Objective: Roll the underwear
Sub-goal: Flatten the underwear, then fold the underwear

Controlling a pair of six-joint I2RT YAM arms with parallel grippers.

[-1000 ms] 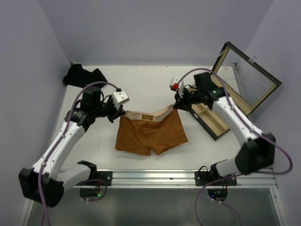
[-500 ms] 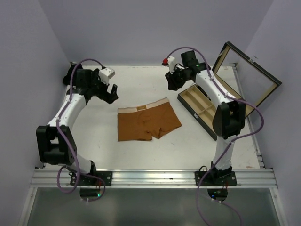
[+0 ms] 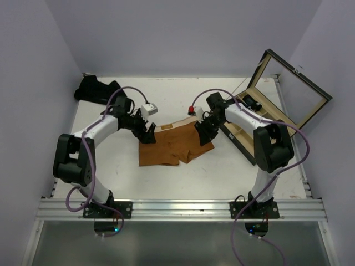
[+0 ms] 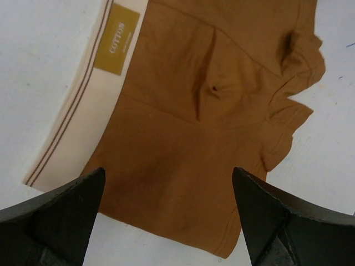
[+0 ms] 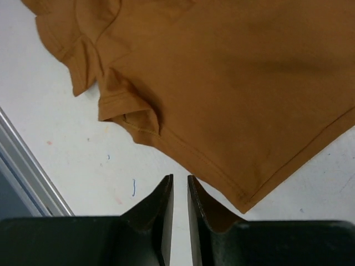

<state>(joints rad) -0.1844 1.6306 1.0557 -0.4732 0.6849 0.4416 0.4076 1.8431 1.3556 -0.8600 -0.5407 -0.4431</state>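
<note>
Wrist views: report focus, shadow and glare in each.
Left wrist: underwear sharp, the label readable; the left tool dark and featureless at the bottom edge, a soft shadow on the cloth above it. Right wrist: hem stitching crisp, no glare; the right tool near-black, a faint shadow patch upper right.

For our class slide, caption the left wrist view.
Open left gripper above flat rust-orange underwear, cream waistband at left.

Right claw point(image 5: 179, 191) barely parted, empty, tips beside orange underwear point(image 5: 233, 72) hem.
</note>
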